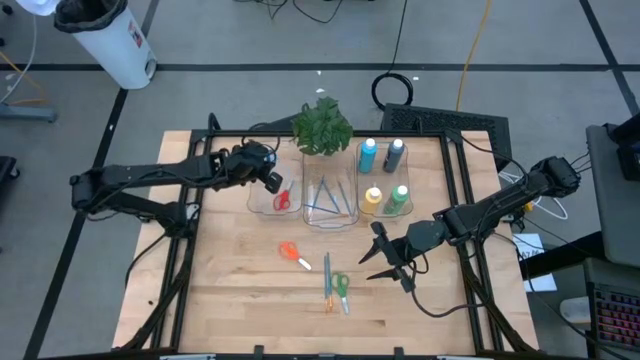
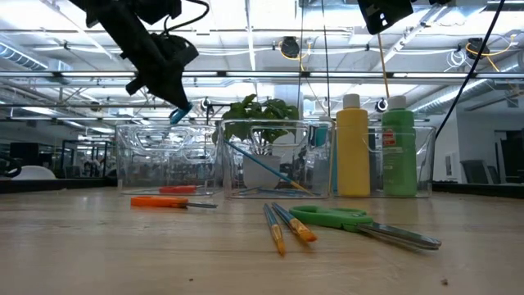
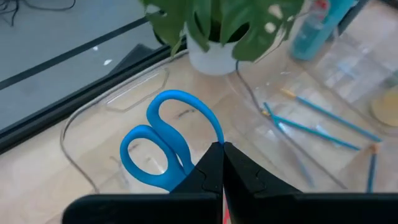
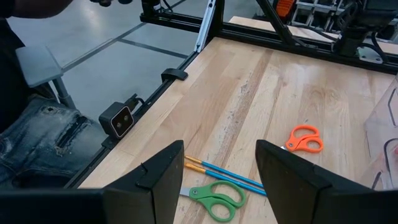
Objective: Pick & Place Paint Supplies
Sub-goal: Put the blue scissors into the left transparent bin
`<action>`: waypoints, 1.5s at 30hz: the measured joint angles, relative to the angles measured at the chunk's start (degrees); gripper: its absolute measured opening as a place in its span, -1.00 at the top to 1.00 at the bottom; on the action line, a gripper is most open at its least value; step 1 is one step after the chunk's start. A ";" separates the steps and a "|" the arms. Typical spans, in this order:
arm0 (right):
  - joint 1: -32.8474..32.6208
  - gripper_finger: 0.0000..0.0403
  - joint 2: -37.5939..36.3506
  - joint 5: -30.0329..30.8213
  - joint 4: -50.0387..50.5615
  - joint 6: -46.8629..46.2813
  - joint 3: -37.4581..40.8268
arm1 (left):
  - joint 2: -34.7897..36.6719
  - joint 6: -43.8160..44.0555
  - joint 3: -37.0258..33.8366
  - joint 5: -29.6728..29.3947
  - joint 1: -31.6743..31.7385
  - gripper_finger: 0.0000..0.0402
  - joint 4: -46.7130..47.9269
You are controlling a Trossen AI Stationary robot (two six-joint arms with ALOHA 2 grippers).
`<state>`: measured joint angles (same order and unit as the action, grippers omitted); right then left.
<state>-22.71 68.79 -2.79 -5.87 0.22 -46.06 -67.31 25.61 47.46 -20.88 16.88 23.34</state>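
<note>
The left gripper (image 3: 222, 163) is clamped on the blue scissors (image 3: 163, 142) above the left clear bin (image 1: 262, 205) near the table's (image 1: 240, 290) far edge, handles pointing forward from the fingers. The blades are hidden in the left wrist view; the low view shows the scissors hanging over the bin. The right gripper (image 4: 219, 163) hovers half open near the right edge, holding nothing

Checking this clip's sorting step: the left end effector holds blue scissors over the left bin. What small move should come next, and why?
Probably lower a little and open. The left end effector is shut on the blue scissors, hanging over the left bin, where red scissors already lie.
</note>
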 joint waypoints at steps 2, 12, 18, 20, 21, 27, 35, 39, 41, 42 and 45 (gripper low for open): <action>0.00 0.04 0.00 0.00 0.02 0.01 0.00 | -0.81 0.01 0.00 0.02 0.38 1.00 0.10; 0.00 0.04 0.00 0.00 0.00 0.00 -0.02 | -9.04 0.17 0.00 2.02 2.35 1.00 -0.49; 0.02 0.04 0.00 0.00 0.00 0.01 -0.02 | -12.89 0.17 0.00 2.78 3.20 1.00 -1.31; 0.00 0.04 0.00 0.00 0.00 0.00 -0.02 | -13.96 0.20 0.00 2.85 3.31 1.00 -2.00; 0.01 0.04 0.00 -0.02 0.00 -0.01 -0.02 | -14.45 0.20 0.00 2.87 3.31 1.00 -2.37; 0.00 0.04 0.00 0.00 0.04 -0.01 -0.02 | -16.80 0.18 0.00 2.99 3.31 1.00 -3.91; -0.01 0.04 0.00 0.00 0.09 -0.01 -0.02 | -17.60 0.20 -0.02 2.95 3.31 0.99 -4.02; 0.02 0.04 0.00 -0.02 0.09 0.01 -0.02 | -17.60 0.16 -0.02 2.85 3.31 0.99 -3.95; 0.00 0.04 0.00 -0.02 0.09 -0.01 -0.02 | -17.60 -0.09 -0.02 2.82 3.31 0.99 -3.90; 0.02 0.04 0.00 0.00 0.09 -0.01 -0.02 | -17.60 -0.26 -0.02 2.83 3.31 0.97 -3.92; 0.00 0.04 0.00 -0.01 0.09 -0.01 -0.02 | -17.60 -0.16 -0.02 2.81 3.31 0.91 -3.90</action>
<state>-22.72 68.79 -2.79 -5.78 0.21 -46.09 -84.90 25.45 47.44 -18.06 20.18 19.44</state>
